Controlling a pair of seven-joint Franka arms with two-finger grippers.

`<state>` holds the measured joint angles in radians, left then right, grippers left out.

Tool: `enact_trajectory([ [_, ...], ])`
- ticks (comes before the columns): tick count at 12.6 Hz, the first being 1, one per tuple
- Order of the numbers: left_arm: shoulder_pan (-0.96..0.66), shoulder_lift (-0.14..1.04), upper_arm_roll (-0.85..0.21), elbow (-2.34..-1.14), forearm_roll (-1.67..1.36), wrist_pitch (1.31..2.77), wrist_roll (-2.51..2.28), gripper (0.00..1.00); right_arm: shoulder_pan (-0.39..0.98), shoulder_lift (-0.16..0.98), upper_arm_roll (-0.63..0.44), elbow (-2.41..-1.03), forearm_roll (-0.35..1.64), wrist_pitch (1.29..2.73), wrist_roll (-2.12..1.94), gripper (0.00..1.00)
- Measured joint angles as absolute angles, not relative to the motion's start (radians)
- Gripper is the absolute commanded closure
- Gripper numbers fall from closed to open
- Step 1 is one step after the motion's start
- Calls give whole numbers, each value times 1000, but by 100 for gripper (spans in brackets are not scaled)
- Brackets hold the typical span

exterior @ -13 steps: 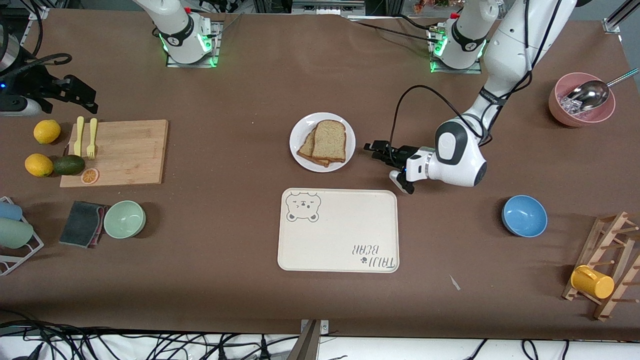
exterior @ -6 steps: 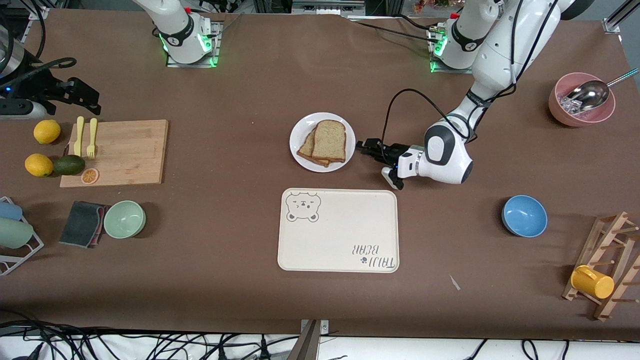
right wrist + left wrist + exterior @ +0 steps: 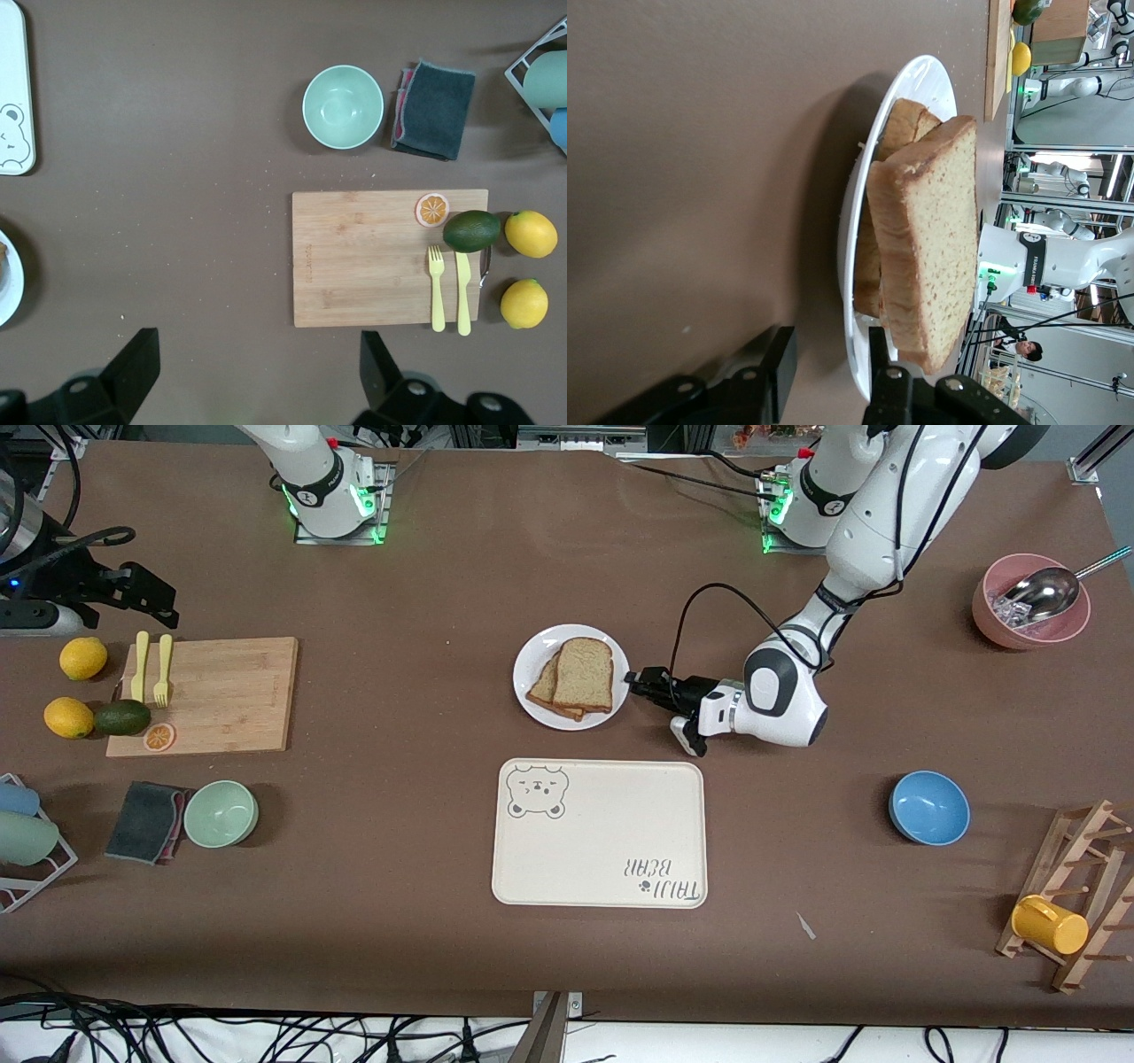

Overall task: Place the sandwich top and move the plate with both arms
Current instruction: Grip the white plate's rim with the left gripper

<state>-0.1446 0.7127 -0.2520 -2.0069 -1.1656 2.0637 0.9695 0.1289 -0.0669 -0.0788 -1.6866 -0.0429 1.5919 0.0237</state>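
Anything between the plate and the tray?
No. The front view shows only bare brown table between the plate and the tray.

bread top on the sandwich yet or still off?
On: the sandwich top lies skewed over the lower slice on the plate.

The tray (image 3: 599,833) bears two short lines of lettering, printed upside down as the front camera sees them, in the tray's corner nearest that camera toward the left arm's end, with a small paw print beside the lettering. A drawn bear face fills the tray's diagonally opposed corner. Nothing else can be read.
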Motion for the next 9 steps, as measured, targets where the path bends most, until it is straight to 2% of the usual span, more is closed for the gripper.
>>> enact_trajectory([
  [4,-151,713,-252,-2007,-1167,2070,970,68,107,-67,-82,-1687,-43,1592,20,0],
  [9,-168,713,-252,-2007,-1168,2089,955,69,98,-49,-82,-1683,-46,1592,19,0],
])
